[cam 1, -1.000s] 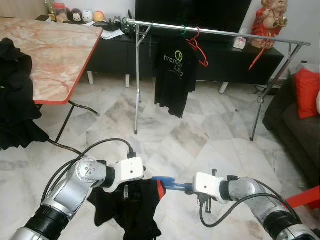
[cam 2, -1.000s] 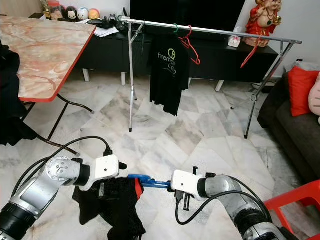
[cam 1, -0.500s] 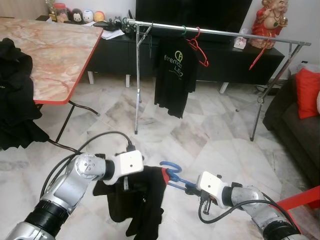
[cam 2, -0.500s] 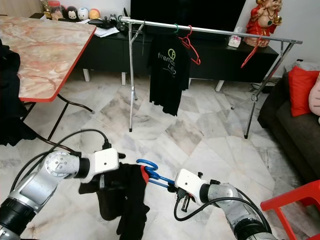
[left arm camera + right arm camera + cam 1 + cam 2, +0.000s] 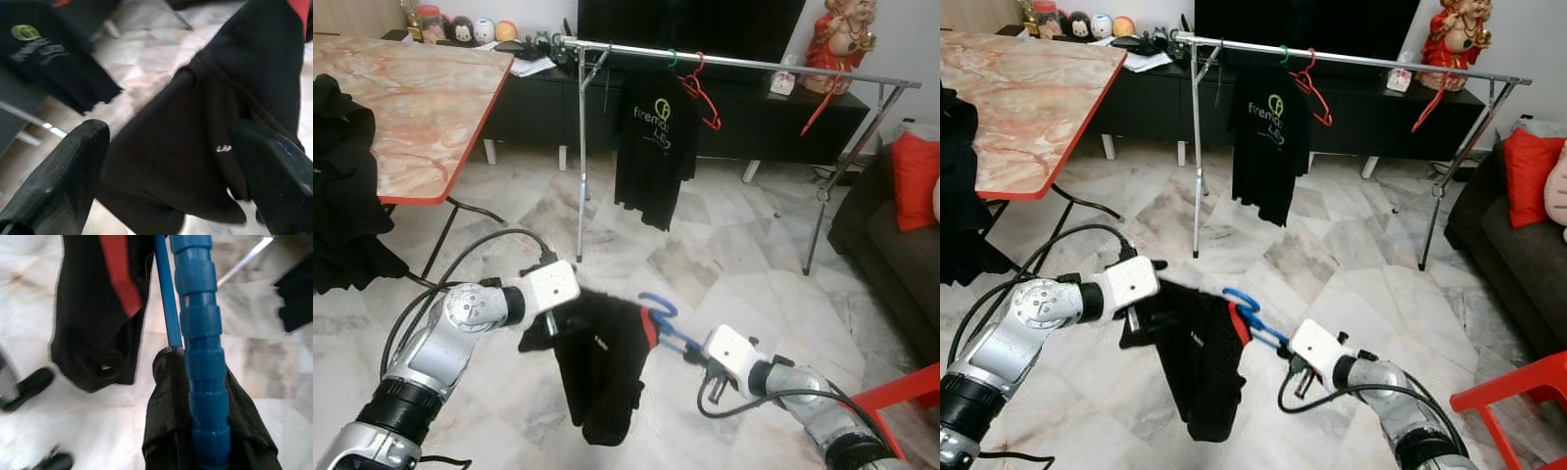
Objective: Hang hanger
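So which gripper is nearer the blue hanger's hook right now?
Right. The right gripper is clamped on the blue hanger's free arm, to the side of its hook, while the left gripper is at the far side of the black shirt draped on it.

We lose most of the blue plastic hanger under the black garment with red trim, left gripper's fingers open in front of the cloth, red chair cut by the frame edge, left wrist view blurred
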Robot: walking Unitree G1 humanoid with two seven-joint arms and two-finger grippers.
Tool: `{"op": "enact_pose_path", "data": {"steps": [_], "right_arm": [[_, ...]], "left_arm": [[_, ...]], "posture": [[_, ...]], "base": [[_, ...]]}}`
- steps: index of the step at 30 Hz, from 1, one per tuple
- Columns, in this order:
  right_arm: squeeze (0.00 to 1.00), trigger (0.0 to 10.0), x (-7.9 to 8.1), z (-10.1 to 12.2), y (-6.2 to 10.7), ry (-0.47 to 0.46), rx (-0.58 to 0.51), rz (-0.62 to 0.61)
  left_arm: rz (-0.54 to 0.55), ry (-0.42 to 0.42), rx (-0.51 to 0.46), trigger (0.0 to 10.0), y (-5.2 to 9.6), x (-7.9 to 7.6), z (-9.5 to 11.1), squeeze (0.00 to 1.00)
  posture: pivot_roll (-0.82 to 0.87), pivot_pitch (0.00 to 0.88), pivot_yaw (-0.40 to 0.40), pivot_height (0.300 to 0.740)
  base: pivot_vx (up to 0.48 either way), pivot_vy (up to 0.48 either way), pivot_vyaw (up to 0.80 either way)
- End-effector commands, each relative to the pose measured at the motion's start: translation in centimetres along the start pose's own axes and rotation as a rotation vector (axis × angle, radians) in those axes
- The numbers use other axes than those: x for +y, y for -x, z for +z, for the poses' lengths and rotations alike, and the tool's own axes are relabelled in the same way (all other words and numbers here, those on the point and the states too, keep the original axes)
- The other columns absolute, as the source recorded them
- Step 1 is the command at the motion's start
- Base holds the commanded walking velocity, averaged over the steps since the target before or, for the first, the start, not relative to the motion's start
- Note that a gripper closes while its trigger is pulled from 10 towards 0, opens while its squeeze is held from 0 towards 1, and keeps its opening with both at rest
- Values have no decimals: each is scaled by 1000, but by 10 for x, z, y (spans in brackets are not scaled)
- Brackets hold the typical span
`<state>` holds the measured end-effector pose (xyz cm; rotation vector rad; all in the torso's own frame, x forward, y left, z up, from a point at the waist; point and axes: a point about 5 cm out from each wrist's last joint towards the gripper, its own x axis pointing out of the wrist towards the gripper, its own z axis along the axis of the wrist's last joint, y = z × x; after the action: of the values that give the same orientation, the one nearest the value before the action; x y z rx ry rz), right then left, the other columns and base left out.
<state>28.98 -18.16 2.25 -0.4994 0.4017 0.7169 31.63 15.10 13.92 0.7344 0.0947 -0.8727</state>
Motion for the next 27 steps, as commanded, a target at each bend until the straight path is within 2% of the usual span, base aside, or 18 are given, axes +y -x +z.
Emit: {"op": "enact_pose_path", "data": {"steps": [1,4,6,9,10,11,14,16,21,24,27], "right_arm": [[0,0,-17,15,0,-34,-58,-96],[0,0,-26,30,-5,-39,-92,-150],[0,0,-32,36,-8,-36,-77,-188],[0,0,-34,47,-15,-48,-83,-206],[0,0,-34,47,-15,-48,-83,-206],[0,0,-32,57,-20,-48,-110,-201],[0,0,-23,76,-32,-41,-159,-168],[0,0,-18,83,-37,-48,-169,-158],[0,0,-7,93,-48,-88,-183,-138],[0,0,3,98,-52,-87,-196,-99],[0,0,4,97,-52,-87,-193,-99]], "left_arm": [[48,4,-22,10000,-3,3,4,0],[90,44,-36,10000,-6,-4,3,0],[112,81,-45,10000,-8,-9,1,0],[88,131,-42,10000,-12,-22,-3,0],[88,131,-42,10000,-12,-22,-3,0],[79,156,-47,10000,-15,-32,-4,0],[73,204,-60,10000,-21,-47,-3,0],[85,221,-57,10000,-24,-51,-4,0],[157,275,-55,10000,-28,-57,-5,0],[277,315,-27,10000,-30,-57,-5,0],[338,296,21,10000,-30,-57,-8,0]], "posture": [[3,0,-118,740],[-2,0,-121,740],[-2,0,-124,740],[1,0,-128,740],[1,0,-128,740],[4,0,-128,740],[0,0,-130,740],[1,0,-132,740],[11,0,-134,740],[8,0,-130,740],[6,0,-129,740]], "base": [[0,0,0],[0,0,0],[0,0,0],[0,0,0],[0,0,0],[0,0,0],[0,0,0],[0,0,0],[0,0,0],[0,0,0],[0,0,0]]}}
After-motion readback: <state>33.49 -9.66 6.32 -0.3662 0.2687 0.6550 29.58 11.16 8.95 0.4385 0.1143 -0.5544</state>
